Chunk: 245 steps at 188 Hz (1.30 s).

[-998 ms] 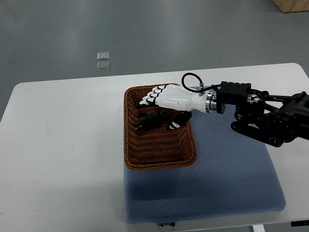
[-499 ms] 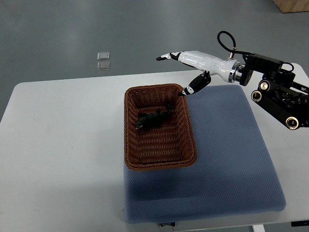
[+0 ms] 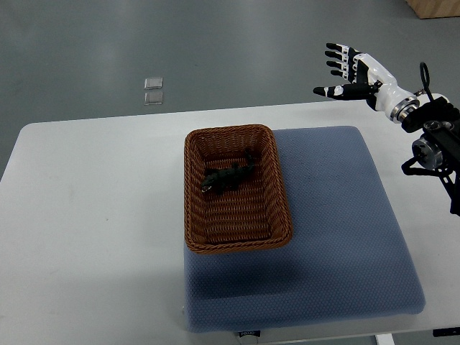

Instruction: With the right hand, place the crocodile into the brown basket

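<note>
**A:** Change noted first. The right hand (image 3: 365, 72) had withdrawn. Half a second before, it hung just past the far right corner of the brown basket (image 3: 192, 188). By this moment it stood well apart from it, raised beyond the far edge of the white table (image 3: 86, 215), near the picture's right side.

**B:** And the fixed items, in order of size?

**A:** Table: unchanged. Blue pad (image 3: 345, 244): unchanged, lying flat on the table's right half. Basket: unchanged, resting with most of its base on the pad's left part and its left rim overhanging the bare table. I judged the pad served as a soft, non-slip work surface.

**B:** State of the hand?

**A:** Empty. The fingers (image 3: 336, 54) were spread and extended, the thumb held apart below them, nothing between them. That posture fitted a hand clearing away after a release.

**B:** Location of the crocodile?

**A:** The crocodile (image 3: 226, 177) lay inside the basket, in its far half, on the woven floor, set diagonally and apart from the walls. It matched its position of half a second earlier.

**B:** Remaining work?

**A:** None on the placement, by my reading. The left arm was not visible.
</note>
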Each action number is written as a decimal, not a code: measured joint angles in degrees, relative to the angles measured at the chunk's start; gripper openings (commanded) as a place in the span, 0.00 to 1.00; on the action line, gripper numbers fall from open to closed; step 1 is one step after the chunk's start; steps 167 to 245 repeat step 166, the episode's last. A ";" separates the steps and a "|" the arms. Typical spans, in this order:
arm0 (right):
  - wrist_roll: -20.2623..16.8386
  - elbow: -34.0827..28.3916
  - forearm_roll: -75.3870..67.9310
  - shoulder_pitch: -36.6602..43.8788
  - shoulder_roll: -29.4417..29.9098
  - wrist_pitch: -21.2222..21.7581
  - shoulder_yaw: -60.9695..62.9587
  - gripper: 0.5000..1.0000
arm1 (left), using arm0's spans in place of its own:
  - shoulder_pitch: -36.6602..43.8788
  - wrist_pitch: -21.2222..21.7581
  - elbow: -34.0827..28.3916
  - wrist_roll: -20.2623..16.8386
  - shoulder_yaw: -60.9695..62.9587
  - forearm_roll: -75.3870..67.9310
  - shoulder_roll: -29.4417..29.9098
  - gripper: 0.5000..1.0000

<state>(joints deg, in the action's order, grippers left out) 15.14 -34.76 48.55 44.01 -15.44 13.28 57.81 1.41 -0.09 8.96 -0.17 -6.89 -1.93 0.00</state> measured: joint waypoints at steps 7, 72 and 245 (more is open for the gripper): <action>-0.73 0.81 -2.72 -0.19 0.17 -0.10 -0.07 0.83 | 0.00 0.00 0.00 0.00 0.00 0.00 0.00 1.00; -1.94 4.81 -14.17 -1.76 1.18 -0.36 -0.27 0.83 | 0.00 0.00 0.00 0.00 0.00 0.00 0.00 1.00; -1.16 6.84 -18.83 -2.25 1.14 -1.02 -0.76 0.86 | -0.01 0.00 0.00 0.00 0.00 0.00 0.00 1.00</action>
